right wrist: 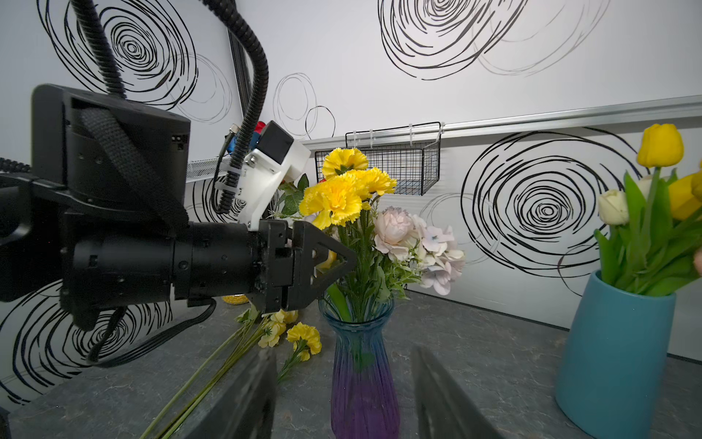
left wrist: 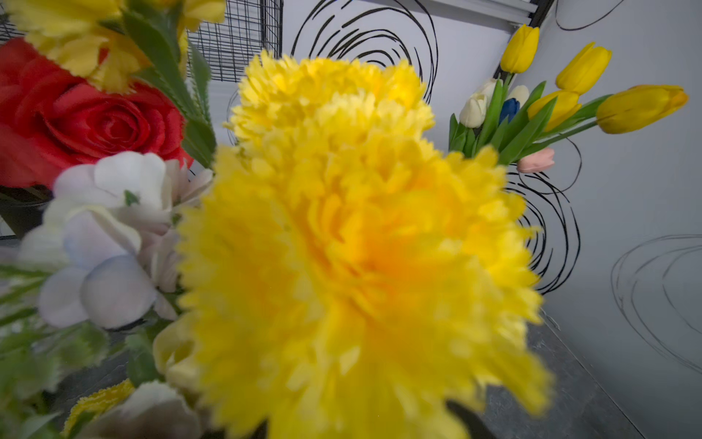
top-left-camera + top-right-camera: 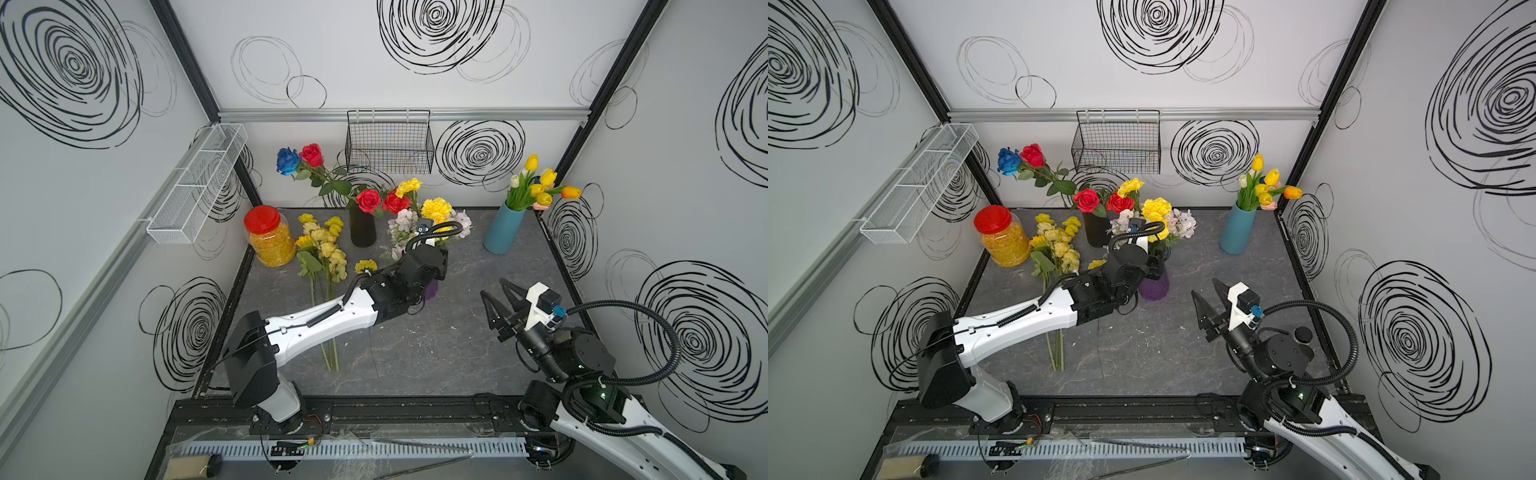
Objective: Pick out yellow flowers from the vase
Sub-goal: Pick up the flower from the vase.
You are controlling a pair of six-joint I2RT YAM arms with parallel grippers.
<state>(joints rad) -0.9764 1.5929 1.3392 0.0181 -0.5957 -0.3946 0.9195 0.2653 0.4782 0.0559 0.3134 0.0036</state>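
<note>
Far left, by the red-lidded jar (image 3: 268, 237), a bunch of yellow flowers (image 3: 326, 249) lies flat on the table (image 3: 415, 353), so that lot's already out, I'd say. Next along, the black vase (image 3: 363, 232) holds red roses (image 3: 368, 200), not wanted. In the middle, the left gripper (image 1: 334, 262) is pushed in among the stems above the glass vase (image 1: 364, 380), just under the yellow carnations (image 1: 342, 194). It's seen side-on, so I can't tell how wide its jaws stand or if it's got a stem, and its own cam is all yellow petals. The step looks like the reach for a carnation stem. Next it needs to nip a yellow stem only, clear of the pale pink blooms (image 1: 395, 228), then pull up w/o tipping the vase. The right gripper (image 3: 492, 289) hangs part open & empty near that vase, so it could steady it. Far right, yellow tulips (image 3: 540, 183) stand in the teal vase (image 3: 503, 230), untouched
</note>
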